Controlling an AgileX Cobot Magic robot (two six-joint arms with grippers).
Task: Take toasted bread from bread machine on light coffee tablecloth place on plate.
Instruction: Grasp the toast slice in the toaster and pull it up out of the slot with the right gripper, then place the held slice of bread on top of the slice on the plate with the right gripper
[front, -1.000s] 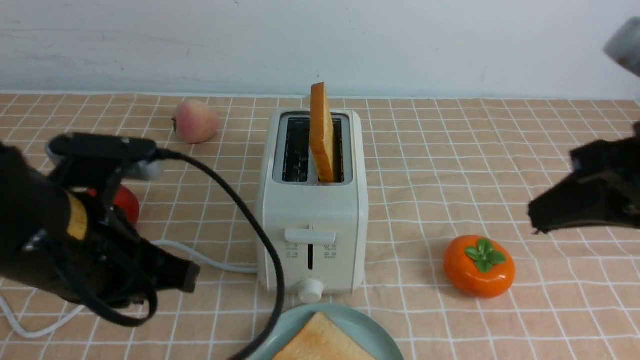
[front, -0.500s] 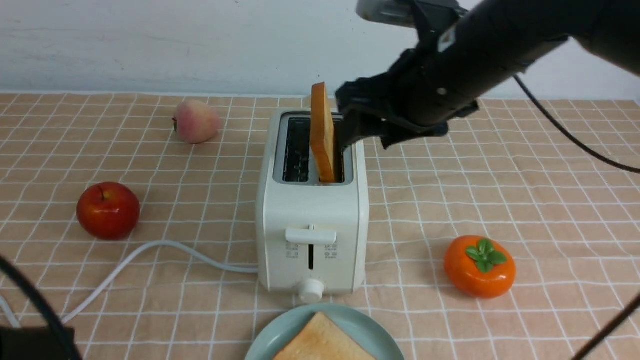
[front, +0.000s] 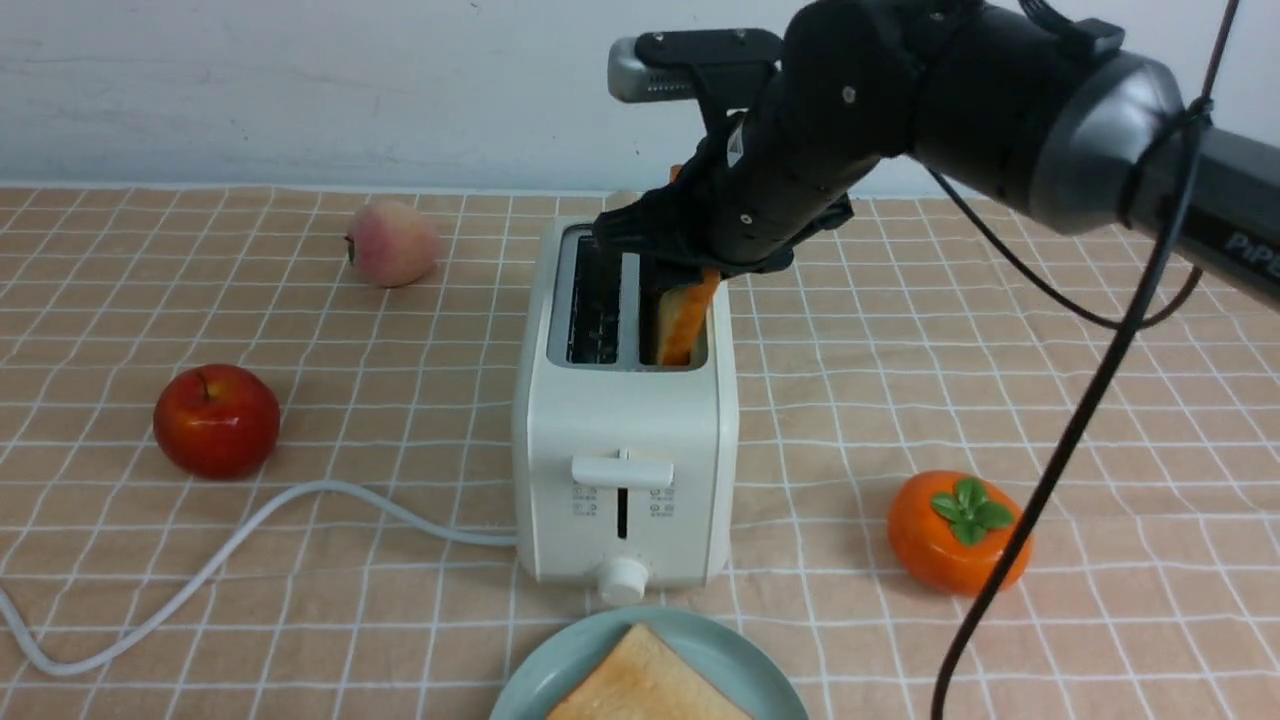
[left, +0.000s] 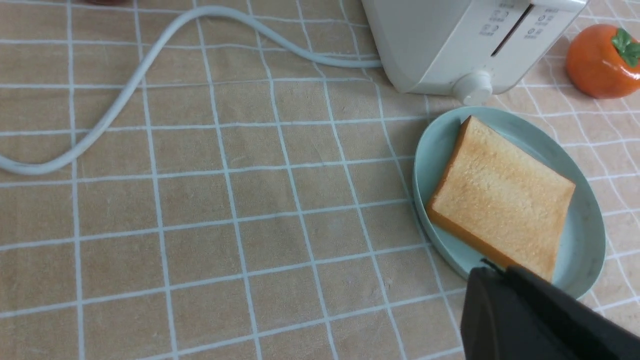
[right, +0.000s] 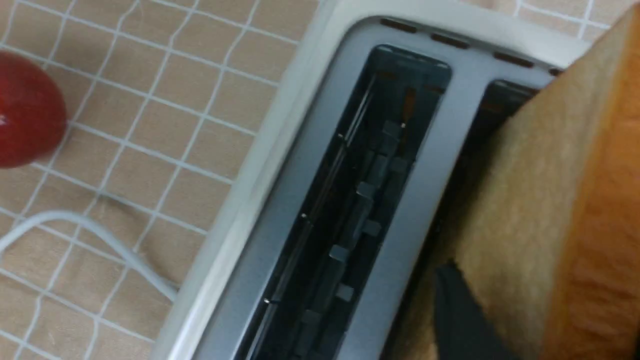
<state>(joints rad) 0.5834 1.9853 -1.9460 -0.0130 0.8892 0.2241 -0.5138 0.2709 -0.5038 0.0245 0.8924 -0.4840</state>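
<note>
The cream-white bread machine (front: 620, 440) stands mid-table on the light coffee tablecloth (front: 1000, 350). One slice of toasted bread (front: 685, 320) leans in its right slot; the left slot is empty. My right gripper (front: 690, 265) reaches down over that slot and is closing on the slice. In the right wrist view a dark finger (right: 460, 310) lies against the toast's face (right: 540, 200). The second slice (front: 640, 685) lies flat on the mint plate (front: 745, 655) before the toaster. In the left wrist view my left gripper (left: 492, 272) is shut and empty, over the plate's rim (left: 435, 150).
A red apple (front: 216, 420) sits to the left and a peach (front: 392, 242) at the back left. An orange persimmon (front: 958, 532) sits to the right front. The white cord (front: 250, 520) curls across the left front. My right arm's cable hangs down at the right.
My left arm has drawn back out of the front view. My right arm swung in from the right, came down over the toaster and is closing on the slice, which now leans rightward.
</note>
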